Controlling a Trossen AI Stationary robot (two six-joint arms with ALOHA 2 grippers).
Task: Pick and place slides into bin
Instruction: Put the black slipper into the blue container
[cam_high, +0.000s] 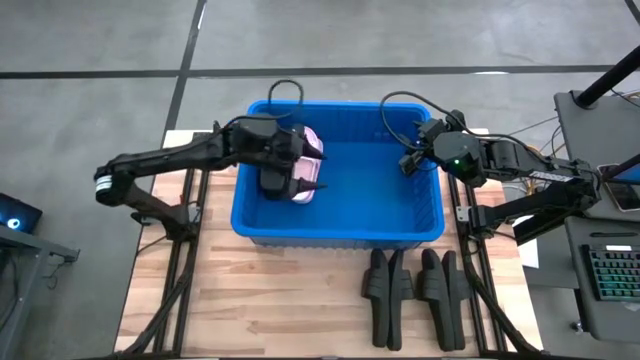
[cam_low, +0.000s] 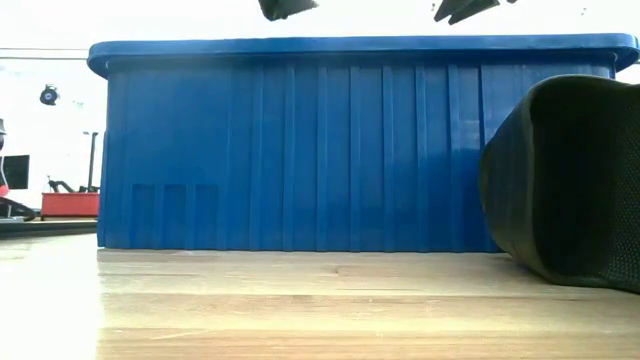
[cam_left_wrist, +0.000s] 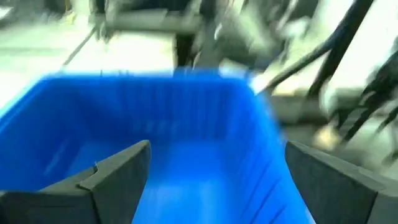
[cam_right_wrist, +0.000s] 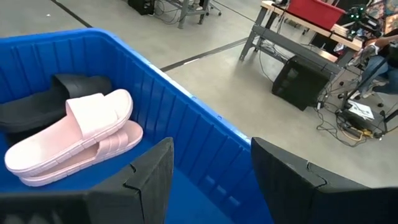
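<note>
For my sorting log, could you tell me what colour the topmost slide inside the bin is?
Pale pink rubber slide, clearest in the right wrist view.

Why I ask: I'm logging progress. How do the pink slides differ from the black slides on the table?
The pink slides are pale and lie stacked inside the blue bin; the black slides on the table are dark and lie side by side on the wood outside the bin. Both are wide-strap slip-on sandals.

The blue bin stands on the table, deep and ribbed. Inside it, near one wall, two pale pink slides lie stacked, touching a black slide. Four black slides lie side by side on the table, just beside the bin.
</note>
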